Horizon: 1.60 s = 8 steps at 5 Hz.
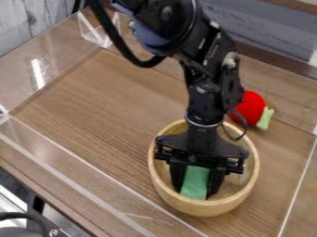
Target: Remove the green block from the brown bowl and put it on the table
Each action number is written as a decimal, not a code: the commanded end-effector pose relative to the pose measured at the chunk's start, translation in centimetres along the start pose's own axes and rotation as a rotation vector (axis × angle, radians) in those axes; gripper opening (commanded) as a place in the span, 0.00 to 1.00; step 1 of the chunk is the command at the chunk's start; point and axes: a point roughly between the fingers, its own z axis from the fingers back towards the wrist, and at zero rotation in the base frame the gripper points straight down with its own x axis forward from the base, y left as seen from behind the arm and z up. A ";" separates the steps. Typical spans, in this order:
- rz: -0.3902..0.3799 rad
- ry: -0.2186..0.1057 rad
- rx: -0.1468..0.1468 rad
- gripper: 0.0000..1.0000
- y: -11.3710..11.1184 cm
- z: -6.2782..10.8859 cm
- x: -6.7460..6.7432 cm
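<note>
A brown wooden bowl (168,190) sits on the wood-grain table near its front right. Inside it lies a long green block (198,182), leaning against the bowl's wall. My gripper (202,165) points straight down into the bowl, its black fingers (175,163) closed in against the upper part of the green block. The block's lower end shows below the fingers, resting on the bowl's bottom.
A red round object (251,105) with a green piece (265,117) beside it lies on the table just behind the bowl to the right. Clear acrylic walls (50,65) border the table at the left and back.
</note>
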 end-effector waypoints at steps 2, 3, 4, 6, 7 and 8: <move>-0.066 -0.052 -0.003 0.00 1.0 1.4 -0.8; -0.105 -0.052 0.001 0.00 2.2 1.0 -1.0; -0.070 -0.055 0.000 0.00 2.2 0.4 -1.1; -0.012 -0.056 -0.003 0.00 1.8 -0.4 -1.1; 0.009 -0.057 -0.004 0.00 1.6 -0.6 -1.0; 0.045 -0.058 -0.008 0.00 1.3 -0.8 -1.3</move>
